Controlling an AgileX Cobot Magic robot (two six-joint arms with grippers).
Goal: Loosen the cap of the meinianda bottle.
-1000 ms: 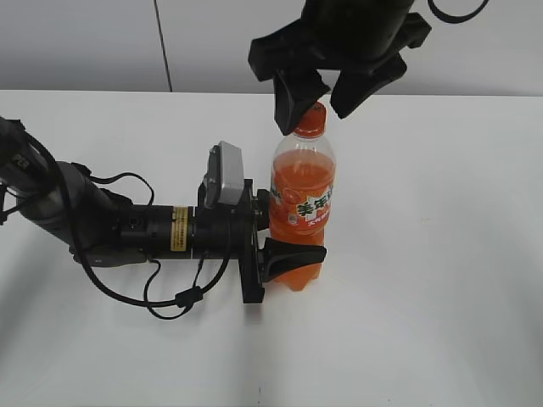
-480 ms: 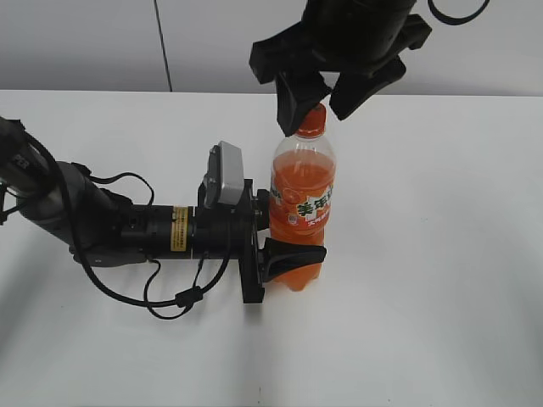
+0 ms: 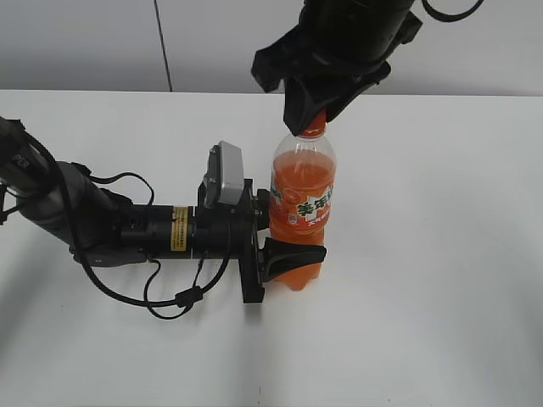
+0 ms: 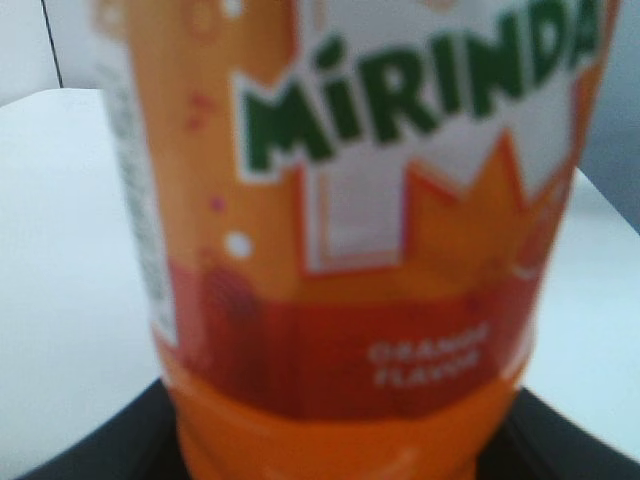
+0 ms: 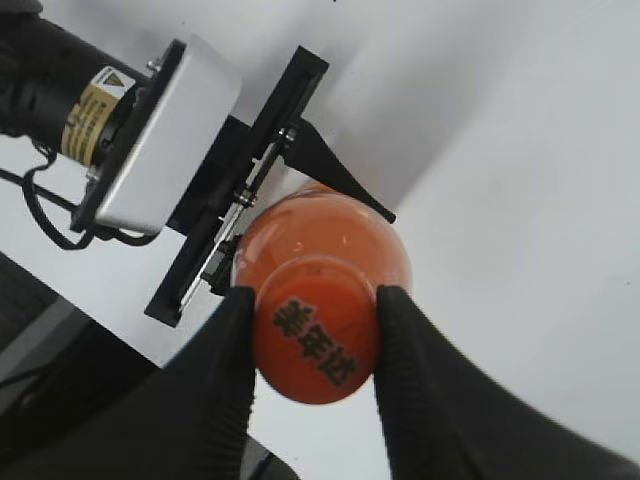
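Note:
The meinianda bottle (image 3: 303,182) stands upright on the white table, full of orange drink. My left gripper (image 3: 293,246) lies level with the table and is shut on the bottle's lower body, one finger in front and one behind. The left wrist view is filled by the label (image 4: 350,200), with dark fingers (image 4: 90,455) at the bottom corners. My right gripper (image 3: 316,119) comes down from above and is shut on the cap (image 5: 318,325), both pads (image 5: 225,350) pressed to its sides. In the exterior view the cap is partly hidden by the fingers.
The left arm (image 3: 102,225) stretches across the table's left half with a loose black cable (image 3: 170,297) under it. Its white camera box (image 3: 225,174) sits just left of the bottle. A grey wall stands behind the table's back edge (image 3: 475,95).
The right gripper's fingers have come together from either side of the cap and now press on it. The left gripper and bottle have not moved.

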